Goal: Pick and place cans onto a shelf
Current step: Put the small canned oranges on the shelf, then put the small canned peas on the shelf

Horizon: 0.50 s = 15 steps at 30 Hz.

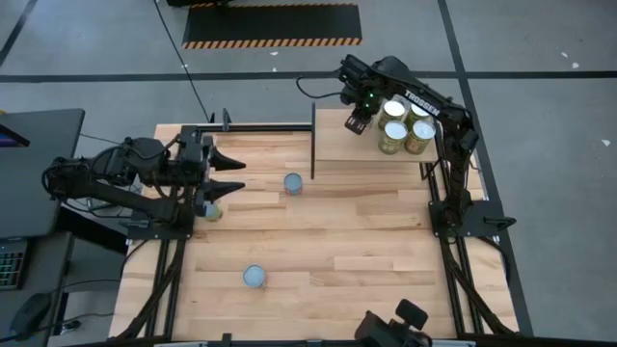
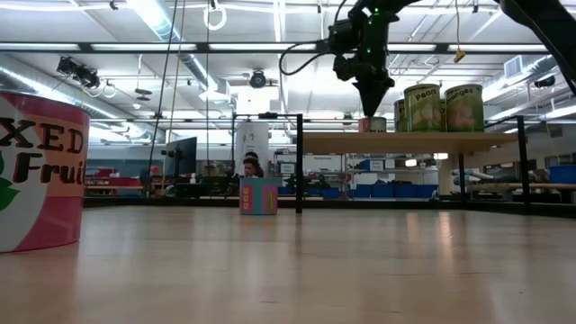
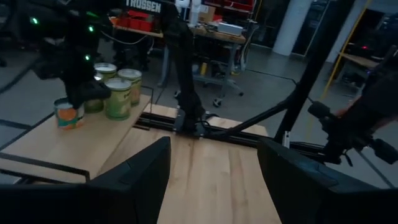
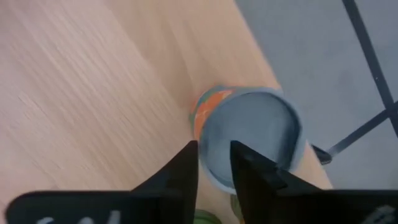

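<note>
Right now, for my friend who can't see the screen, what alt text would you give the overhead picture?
The right gripper hangs over the pale wooden shelf at the table's far right, beside four cans grouped there. The left gripper, open, waits at the left, and two blue-topped cans stand out on the plank table.

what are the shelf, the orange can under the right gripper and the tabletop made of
Shelf: pale, smooth light wood by its even grain, with a thin dark upright panel, material unclear.
Orange can: likely metal, with a dull silvery top and what looks like a printed paper label.
Tabletop: jointed wood planks, with visible seams and a soft sheen.
</note>
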Each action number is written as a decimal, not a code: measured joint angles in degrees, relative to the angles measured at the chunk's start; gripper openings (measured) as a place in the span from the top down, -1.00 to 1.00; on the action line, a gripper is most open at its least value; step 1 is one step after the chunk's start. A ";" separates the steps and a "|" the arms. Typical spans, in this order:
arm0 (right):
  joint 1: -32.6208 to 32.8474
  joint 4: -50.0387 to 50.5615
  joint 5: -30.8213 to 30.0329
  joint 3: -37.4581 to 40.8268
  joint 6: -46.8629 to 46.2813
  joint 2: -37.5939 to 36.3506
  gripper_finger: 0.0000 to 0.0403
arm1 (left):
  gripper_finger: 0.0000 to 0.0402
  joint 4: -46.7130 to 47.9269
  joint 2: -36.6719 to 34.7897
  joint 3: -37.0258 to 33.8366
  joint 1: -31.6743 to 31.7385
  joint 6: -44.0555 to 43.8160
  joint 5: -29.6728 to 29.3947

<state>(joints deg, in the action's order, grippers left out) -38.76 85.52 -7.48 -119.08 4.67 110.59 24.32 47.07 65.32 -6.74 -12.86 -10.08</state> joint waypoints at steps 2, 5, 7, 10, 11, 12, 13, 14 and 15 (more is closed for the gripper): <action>0.00 0.43 0.02 -1.94 -0.12 0.00 0.40 | -0.23 0.00 0.02 0.00 -0.09 -0.10 1.52; 0.80 1.76 0.33 -6.25 -1.08 0.00 0.30 | -0.23 0.00 0.03 0.00 -1.54 -1.59 2.47; 2.29 2.27 2.64 -9.64 -1.44 -0.02 0.25 | -0.23 0.00 0.13 0.00 -3.39 -2.24 2.51; 6.85 2.47 5.60 -14.41 -3.30 -0.04 0.24 | -0.23 -0.15 0.69 0.00 -6.92 -3.58 2.54; 8.98 2.35 5.91 -15.78 -4.09 -0.04 0.25 | -0.23 -0.14 0.91 0.00 -8.00 -4.21 2.55; 11.60 1.49 5.96 -16.03 -4.73 -0.32 0.26 | -0.23 0.11 1.06 -0.02 -9.16 -4.90 2.56; 14.34 -0.20 6.00 -15.34 -5.25 -1.09 0.28 | -0.23 0.43 1.26 -0.04 -10.34 -6.07 2.53; 17.23 -1.81 6.04 -14.77 -5.90 -1.62 0.29 | -0.23 0.54 1.55 -0.04 -11.42 -7.24 2.48; 20.63 -3.27 6.03 -14.44 -6.67 -1.95 0.31 | -0.23 0.72 1.65 -0.04 -12.51 -8.37 2.44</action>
<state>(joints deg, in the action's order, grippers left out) -18.13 82.25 -1.45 -133.52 -2.00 108.64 25.04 48.72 65.28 -19.25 -21.24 -7.65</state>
